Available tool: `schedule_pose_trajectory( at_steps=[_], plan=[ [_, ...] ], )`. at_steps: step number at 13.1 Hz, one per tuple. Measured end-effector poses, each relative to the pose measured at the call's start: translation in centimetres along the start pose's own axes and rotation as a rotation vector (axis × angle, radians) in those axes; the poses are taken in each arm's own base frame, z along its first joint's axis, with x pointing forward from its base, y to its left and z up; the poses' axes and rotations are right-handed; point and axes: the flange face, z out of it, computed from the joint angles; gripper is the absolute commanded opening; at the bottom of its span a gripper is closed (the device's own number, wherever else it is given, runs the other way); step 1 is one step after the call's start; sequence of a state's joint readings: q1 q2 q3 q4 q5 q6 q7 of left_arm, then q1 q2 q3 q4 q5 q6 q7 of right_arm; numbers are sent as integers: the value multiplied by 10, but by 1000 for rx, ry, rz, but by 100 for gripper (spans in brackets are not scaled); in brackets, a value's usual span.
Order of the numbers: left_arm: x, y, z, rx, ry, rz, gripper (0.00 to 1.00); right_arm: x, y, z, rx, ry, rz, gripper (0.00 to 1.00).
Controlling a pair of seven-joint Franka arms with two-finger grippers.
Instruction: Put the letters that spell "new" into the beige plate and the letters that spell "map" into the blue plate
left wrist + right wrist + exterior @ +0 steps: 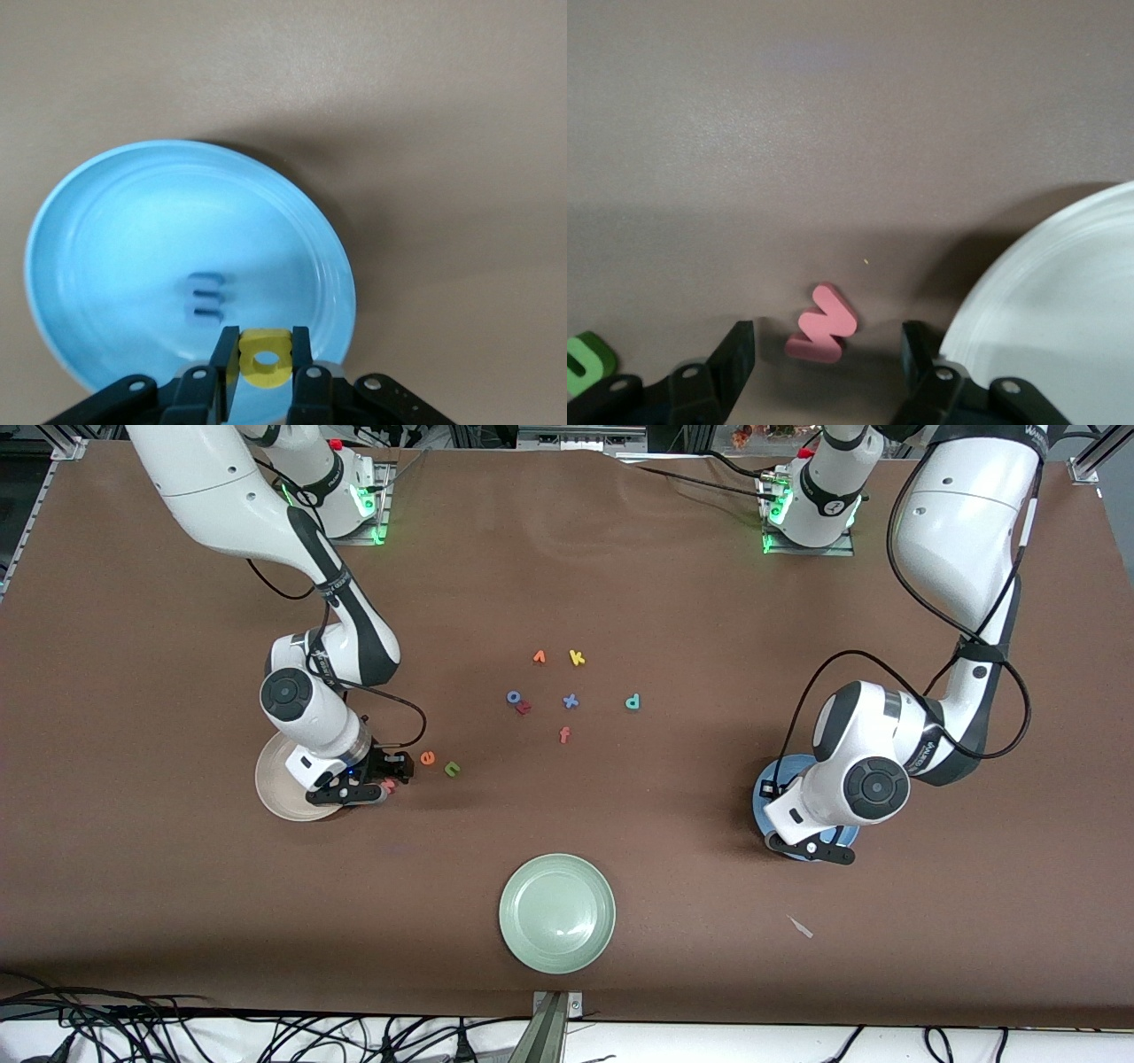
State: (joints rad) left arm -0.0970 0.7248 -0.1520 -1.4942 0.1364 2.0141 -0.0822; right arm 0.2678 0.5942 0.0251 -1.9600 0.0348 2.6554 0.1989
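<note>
While my left pincer holds the yellow a clamped over the blue plate, my right pincer stands apart astride the pink w on the counter.

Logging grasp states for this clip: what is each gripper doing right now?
Left gripper: shut on the yellow a, over the blue plate.
Right gripper: open around the pink w, beside the beige plate.

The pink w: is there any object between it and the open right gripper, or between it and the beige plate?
Nothing visible does. The pink w lies on the bare table between the open fingers of the right gripper. The beige plate is just beside it, with only bare table between them. The green n lies outside the fingers, away from the plate.
</note>
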Motion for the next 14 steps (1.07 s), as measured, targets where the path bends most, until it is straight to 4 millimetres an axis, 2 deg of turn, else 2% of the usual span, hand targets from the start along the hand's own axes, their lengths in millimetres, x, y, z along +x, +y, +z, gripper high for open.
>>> schedule_pose_trajectory(
  at_steps=[1,3,4,6,7,9,11,13,14],
  plan=[
    [-1,3,14,-4,9,10,100,0,0,1,1,3,0,70],
    [-4,8,32,-10,10,22,100,2,0,2,1,7,0,62],
    [-5,11,32,-11,9,27,100,3,-1,2,2,9,0,57],
    [-6,23,20,-15,13,42,100,5,-1,1,3,13,0,53],
    [-8,36,10,-20,13,43,100,5,-1,1,3,14,1,49],
    [-18,82,-8,-38,3,5,100,6,-1,1,3,15,1,46],
    [-30,139,-21,-68,-2,-33,100,6,-1,0,3,16,2,41],
    [-46,192,-23,-86,-18,-51,100,6,-1,0,3,17,3,32],
    [-57,216,-17,-78,-34,-39,99,6,-1,0,3,17,3,25]
  ],
)
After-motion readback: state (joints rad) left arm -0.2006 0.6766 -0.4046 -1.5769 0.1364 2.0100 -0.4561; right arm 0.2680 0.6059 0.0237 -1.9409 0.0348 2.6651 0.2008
